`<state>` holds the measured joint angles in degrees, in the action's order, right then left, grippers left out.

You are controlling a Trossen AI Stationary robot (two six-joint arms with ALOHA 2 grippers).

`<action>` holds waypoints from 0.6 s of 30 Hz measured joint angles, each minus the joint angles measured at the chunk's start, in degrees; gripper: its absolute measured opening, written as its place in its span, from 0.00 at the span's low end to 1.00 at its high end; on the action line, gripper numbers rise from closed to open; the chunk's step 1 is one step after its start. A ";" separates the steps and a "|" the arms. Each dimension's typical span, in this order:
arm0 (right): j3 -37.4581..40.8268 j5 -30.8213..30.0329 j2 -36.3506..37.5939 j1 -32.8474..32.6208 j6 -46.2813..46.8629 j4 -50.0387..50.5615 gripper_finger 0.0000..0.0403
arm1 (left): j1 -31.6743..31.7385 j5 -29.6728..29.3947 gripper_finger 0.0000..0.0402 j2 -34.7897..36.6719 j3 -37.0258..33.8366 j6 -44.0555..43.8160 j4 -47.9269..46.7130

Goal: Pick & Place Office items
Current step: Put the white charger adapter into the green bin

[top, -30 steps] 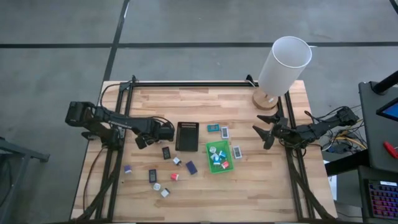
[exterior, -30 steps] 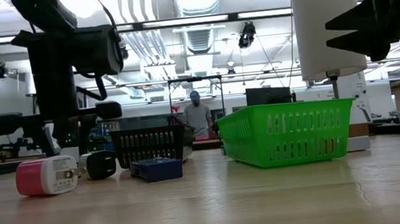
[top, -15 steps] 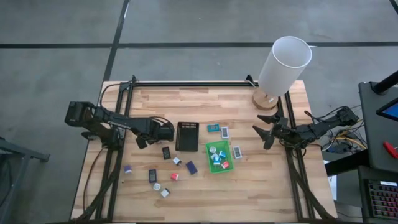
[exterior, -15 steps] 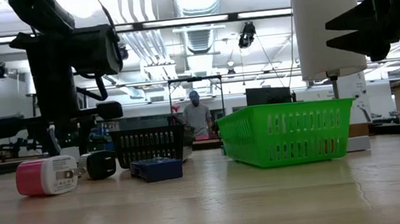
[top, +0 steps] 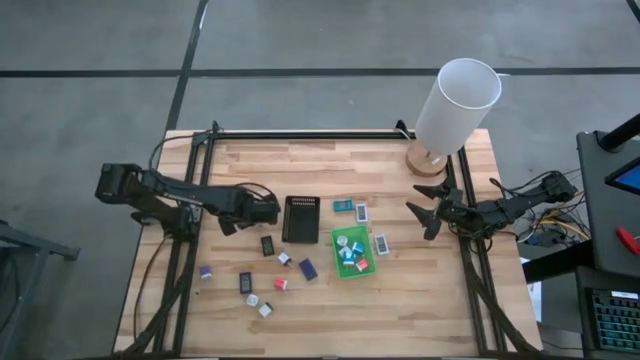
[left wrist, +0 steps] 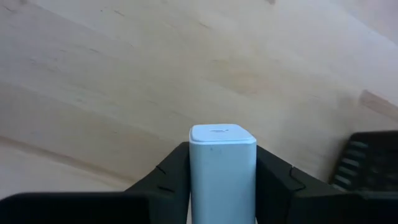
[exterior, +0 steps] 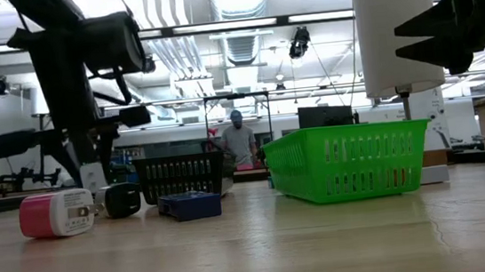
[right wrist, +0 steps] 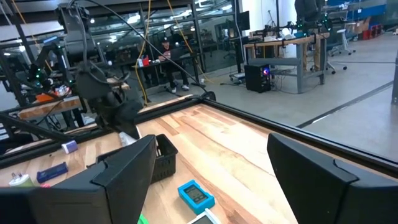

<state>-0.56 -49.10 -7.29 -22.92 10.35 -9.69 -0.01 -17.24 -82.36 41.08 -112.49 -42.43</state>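
high: overhead, straight down | low: tabletop level | wrists: forward, close

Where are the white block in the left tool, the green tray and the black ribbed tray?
white block (left wrist: 222, 165), left wrist view, front face.
green tray (exterior: 352, 161), low view, side wall.
black ribbed tray (top: 300, 219), high view, ribbed floor.

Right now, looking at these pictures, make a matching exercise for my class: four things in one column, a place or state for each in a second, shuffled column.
Things
1. left gripper
2. right gripper
3. green tray
4. pink-and-white charger block

Places or states
A. open, waiting at the table's right edge
B. lying on the bare wood
C. shut on a white block
D. holds several small pieces

Pairs: 1-C, 2-A, 3-D, 4-B
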 joint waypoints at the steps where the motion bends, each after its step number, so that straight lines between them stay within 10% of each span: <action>1: 0.00 0.00 0.00 0.01 0.00 0.03 0.76 | 0.00 -0.33 0.31 0.53 0.00 0.54 -0.11; 18: 0.00 -0.02 -0.04 0.02 0.00 0.01 0.73 | -2.21 -18.17 0.31 9.05 1.93 44.99 21.14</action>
<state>-0.56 -49.12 -7.33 -22.90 10.35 -9.68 -2.22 -35.42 -73.32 43.01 -67.50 -21.29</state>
